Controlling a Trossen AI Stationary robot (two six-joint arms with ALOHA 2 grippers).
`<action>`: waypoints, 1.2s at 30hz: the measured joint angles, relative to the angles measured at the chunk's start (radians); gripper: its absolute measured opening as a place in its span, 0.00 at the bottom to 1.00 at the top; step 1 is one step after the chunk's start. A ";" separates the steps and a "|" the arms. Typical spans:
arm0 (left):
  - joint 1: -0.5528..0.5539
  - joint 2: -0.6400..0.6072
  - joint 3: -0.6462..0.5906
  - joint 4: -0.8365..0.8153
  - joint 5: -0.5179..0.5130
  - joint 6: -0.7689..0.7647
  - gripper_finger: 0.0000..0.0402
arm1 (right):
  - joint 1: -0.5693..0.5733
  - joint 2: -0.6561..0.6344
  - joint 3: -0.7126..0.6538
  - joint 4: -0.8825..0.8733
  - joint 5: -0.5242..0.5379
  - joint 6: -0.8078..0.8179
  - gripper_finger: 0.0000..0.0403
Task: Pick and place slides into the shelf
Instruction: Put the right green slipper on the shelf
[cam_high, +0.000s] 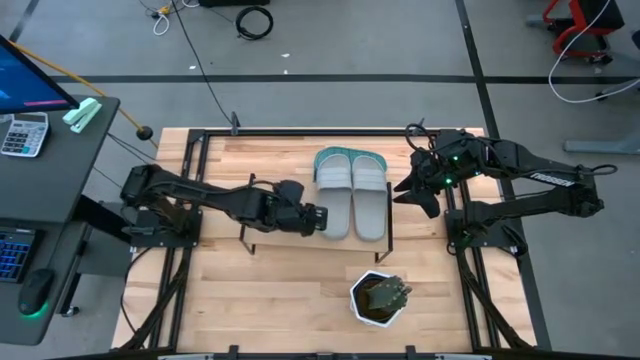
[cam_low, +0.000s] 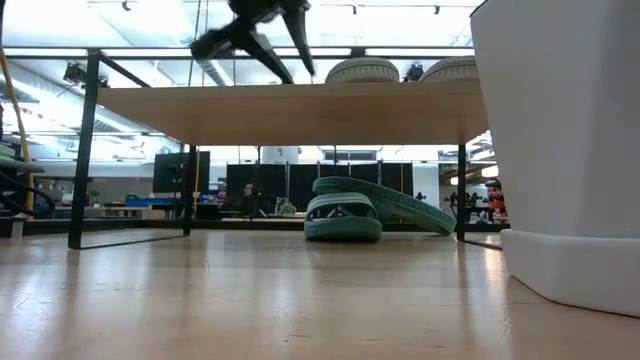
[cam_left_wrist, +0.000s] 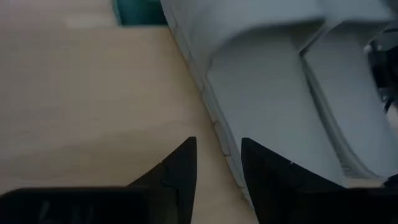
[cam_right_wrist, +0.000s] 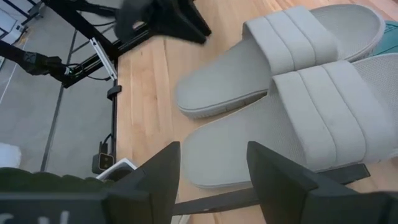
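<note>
Two light grey slides (cam_high: 352, 198) lie side by side, soles down, on the right part of the shelf (cam_low: 290, 112). Two teal slides (cam_low: 345, 215) sit on the table under the shelf; one lies flat and the other (cam_low: 410, 205) leans on it. My left gripper (cam_high: 320, 218) hovers open just above the shelf board, by the near left edge of the left grey slide (cam_left_wrist: 267, 81). The low view shows its fingers (cam_low: 300, 55) clear of the board. My right gripper (cam_right_wrist: 214, 162) waits open in the air to the right of the shelf.
A white hexagonal plant pot (cam_high: 378, 298) stands on the table near the front, right of centre, and fills the right of the low view (cam_low: 560, 150). The left half of the shelf board (cam_right_wrist: 149, 93) is bare. A dark desk with a calculator (cam_high: 25, 132) stands left of the table.
</note>
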 joint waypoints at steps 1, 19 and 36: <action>0.000 -0.016 0.000 -0.013 -0.012 0.003 0.31 | 0.000 0.000 0.000 -0.001 0.003 0.000 0.48; 0.003 -0.299 0.000 -0.439 -0.122 0.124 0.34 | -0.264 0.023 0.000 -0.007 0.049 0.052 0.48; 0.417 -0.565 -0.223 -0.042 0.102 0.652 0.19 | -0.404 0.174 0.000 0.048 0.052 0.117 0.48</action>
